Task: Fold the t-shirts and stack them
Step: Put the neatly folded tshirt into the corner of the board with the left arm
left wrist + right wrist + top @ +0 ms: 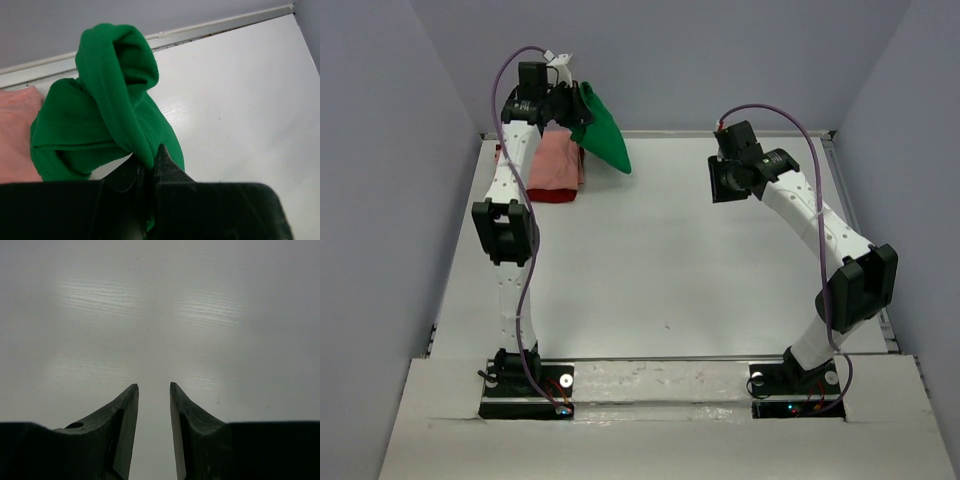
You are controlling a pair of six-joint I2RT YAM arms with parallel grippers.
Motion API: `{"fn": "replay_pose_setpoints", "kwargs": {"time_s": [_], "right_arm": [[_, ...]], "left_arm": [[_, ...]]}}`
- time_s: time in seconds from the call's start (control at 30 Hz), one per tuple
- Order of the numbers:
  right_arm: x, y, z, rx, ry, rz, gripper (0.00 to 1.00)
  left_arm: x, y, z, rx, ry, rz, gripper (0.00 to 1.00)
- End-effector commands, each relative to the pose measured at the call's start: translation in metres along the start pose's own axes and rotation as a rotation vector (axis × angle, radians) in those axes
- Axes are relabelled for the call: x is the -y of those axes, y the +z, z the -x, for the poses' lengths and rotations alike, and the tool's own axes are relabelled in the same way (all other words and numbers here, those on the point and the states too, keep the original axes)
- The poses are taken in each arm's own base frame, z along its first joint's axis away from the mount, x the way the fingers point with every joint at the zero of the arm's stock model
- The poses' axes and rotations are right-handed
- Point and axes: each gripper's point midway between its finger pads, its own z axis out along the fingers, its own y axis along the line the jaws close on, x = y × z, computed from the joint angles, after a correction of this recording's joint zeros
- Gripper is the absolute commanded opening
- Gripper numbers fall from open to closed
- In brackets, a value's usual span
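Observation:
The bright green t-shirt (603, 130) hangs bunched in the air at the table's far left, and my left gripper (570, 108) is shut on a fold of it. In the left wrist view the green t-shirt (110, 115) droops from the pinched jaws of my left gripper (149, 167). Below it lies the salmon pink t-shirt (555, 163), folded on top of the dark red t-shirt (552, 194), whose edge shows in front. The pink t-shirt (15, 130) also shows at the wrist view's left edge. My right gripper (730, 180) hovers over bare table at the far right; in its wrist view the right gripper (153, 390) is open and holds nothing.
A raised rail (720, 133) runs along the table's far edge, with grey walls (380, 200) close on both sides. The white table (650, 270) stretches between the arms. The left arm's upper links (505, 230) stand beside the shirt stack.

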Motion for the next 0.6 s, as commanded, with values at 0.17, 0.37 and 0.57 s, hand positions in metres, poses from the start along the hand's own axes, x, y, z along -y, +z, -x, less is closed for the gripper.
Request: {"fn": "replay_pose_setpoints", "kwargs": {"time_s": [0.17, 0.37, 0.57], "right_arm": [[-0.013, -0.008, 0.002, 0.033, -0.008, 0.042, 0.37], [-0.018, -0.004, -0.006, 0.009, -0.029, 0.038, 0.37], [-0.024, -0.004, -0.012, -0.011, -0.035, 0.056, 0.37]], "left_arm": [[0.011, -0.042, 0.066, 0.192, 0.036, -0.107, 0.0], [-0.019, -0.055, 0.079, 0.238, 0.013, -0.119, 0.0], [-0.064, -0.074, 0.082, 0.268, -0.063, -0.173, 0.0]]}}
